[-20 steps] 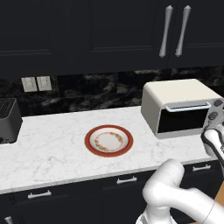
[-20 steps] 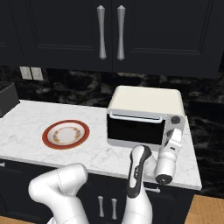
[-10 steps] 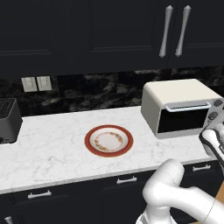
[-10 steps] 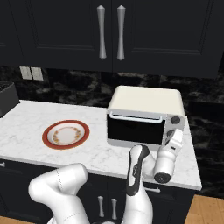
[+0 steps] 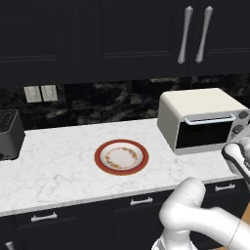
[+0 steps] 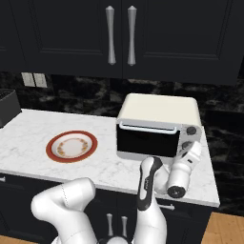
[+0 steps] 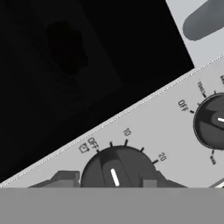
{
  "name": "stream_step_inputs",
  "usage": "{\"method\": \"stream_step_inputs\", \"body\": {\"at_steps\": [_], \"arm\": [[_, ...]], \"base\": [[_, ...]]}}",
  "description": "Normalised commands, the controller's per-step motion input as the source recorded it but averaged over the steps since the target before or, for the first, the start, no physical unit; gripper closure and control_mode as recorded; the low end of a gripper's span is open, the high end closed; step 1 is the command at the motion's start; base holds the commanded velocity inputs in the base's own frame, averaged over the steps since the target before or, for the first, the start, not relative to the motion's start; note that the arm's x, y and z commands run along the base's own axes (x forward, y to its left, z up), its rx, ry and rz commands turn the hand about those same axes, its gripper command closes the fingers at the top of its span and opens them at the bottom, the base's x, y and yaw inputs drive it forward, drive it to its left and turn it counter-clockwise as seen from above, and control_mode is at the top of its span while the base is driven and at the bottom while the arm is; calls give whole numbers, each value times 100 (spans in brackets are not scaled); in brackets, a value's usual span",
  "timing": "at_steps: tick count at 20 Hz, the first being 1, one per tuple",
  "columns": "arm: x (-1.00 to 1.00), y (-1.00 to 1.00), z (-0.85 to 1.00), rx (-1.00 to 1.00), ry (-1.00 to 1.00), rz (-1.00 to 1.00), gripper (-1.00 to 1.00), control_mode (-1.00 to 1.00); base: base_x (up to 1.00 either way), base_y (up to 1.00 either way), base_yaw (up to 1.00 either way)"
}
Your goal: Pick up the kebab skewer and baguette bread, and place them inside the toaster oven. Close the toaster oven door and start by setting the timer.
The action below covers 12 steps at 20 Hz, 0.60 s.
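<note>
The cream toaster oven (image 5: 195, 103) (image 6: 159, 109) stands on the counter's right end. Its dark glass door (image 5: 202, 137) (image 6: 147, 141) is shut, with the silver handle (image 5: 207, 119) (image 7: 203, 19) along the top. My gripper (image 6: 191, 147) (image 5: 242, 142) (image 7: 111, 178) is pressed up to the knob panel on the oven's right. In the hand view the fingertips (image 7: 65, 177) sit on either side of the timer knob (image 7: 116, 166), whose white pointer stands between OFF and 10. A second knob (image 7: 212, 122) is beside it. The kebab skewer and the baguette bread are hidden; the glass is too dark to see through.
A red-rimmed plate (image 5: 100, 158) (image 6: 51, 147) lies bare on the white marble counter (image 5: 58, 161). A dark slot toaster (image 5: 10, 134) stands at the far left. Black cabinets with silver handles (image 5: 184, 34) hang above, and drawers run below the counter edge.
The hand has shifted very slightly at the oven's knob panel. The oven, its door and the plate have not moved.
</note>
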Motion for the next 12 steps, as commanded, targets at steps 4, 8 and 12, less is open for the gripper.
{"method": "stream_step_inputs", "body": {"at_steps": [4, 8, 12], "arm": [[-5, 0, 0, 18, 0, 0, 100, -100], [-7, 1, -2, 19, 0, 0, 100, -100], [-3, 3, -3, 21, 0, 0, 100, -100]], "base": [[0, 0, 0], [0, 0, 0], [0, 0, 0]]}}
